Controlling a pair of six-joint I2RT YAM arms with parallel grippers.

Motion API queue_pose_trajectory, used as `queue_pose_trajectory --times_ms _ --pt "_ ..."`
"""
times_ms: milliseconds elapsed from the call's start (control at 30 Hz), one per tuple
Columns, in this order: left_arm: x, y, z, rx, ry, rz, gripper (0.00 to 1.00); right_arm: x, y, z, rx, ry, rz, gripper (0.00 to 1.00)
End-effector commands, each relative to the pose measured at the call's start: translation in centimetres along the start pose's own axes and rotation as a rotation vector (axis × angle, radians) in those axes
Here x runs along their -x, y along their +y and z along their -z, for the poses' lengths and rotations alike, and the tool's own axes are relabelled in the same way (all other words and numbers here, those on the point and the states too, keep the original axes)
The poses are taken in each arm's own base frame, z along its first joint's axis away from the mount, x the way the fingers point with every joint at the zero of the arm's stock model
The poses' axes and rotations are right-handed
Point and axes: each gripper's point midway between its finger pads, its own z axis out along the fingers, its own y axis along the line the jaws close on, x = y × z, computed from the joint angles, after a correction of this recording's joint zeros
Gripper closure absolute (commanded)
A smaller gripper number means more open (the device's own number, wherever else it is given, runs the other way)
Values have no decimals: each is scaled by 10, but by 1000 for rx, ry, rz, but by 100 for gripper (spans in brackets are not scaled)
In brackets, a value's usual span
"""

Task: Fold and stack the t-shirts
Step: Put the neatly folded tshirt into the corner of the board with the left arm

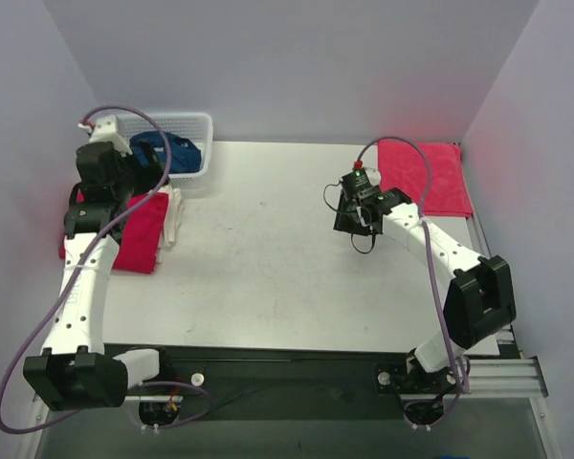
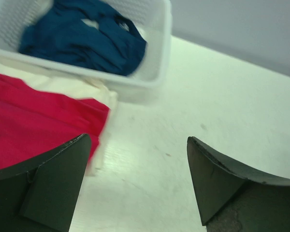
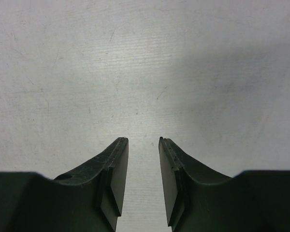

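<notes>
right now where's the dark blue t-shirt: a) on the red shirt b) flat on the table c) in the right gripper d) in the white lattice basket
d: the dark blue t-shirt lies bunched inside the white lattice basket at the table's far left.

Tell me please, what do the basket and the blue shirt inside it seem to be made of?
The basket looks like white moulded plastic, slightly glossy: stiff walls with a lattice of holes. The blue shirt looks like soft matte fabric, perhaps cotton: it lies crumpled in loose folds.
</notes>
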Motion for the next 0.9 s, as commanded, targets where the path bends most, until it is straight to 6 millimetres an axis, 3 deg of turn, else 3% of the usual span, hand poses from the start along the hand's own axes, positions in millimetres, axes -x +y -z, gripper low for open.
queue_pose_trajectory --times_ms 0,33,167,233,267,300,367,500,700,867 --pt "-30 -45 -2 -162 59 99 4 12 -15 22 -32 -87 28 67" --pt "-36 -55 2 -177 62 108 3 7 -20 21 -44 -84 42 66" --pt "-96 -54 3 -75 160 175 3 9 -34 35 -64 -150 55 64" --pt "-110 -56 8 -45 142 150 3 9 -40 39 -72 -176 56 63" --pt "-122 -70 14 -75 155 119 3 7 -43 42 -71 -185 59 63" --pt "-140 -67 16 -60 177 99 3 7 -45 44 -75 -193 56 63" --pt "-150 -85 23 -126 175 51 3 5 -52 47 -93 -211 50 62" --pt "-182 -95 27 -181 229 7 2 -2 -61 50 -108 -223 42 62" --pt "-206 -100 25 -185 260 -47 3 -6 -70 52 -125 -245 37 61" --pt "-206 -108 26 -185 251 -97 3 -8 -73 52 -129 -256 36 61"
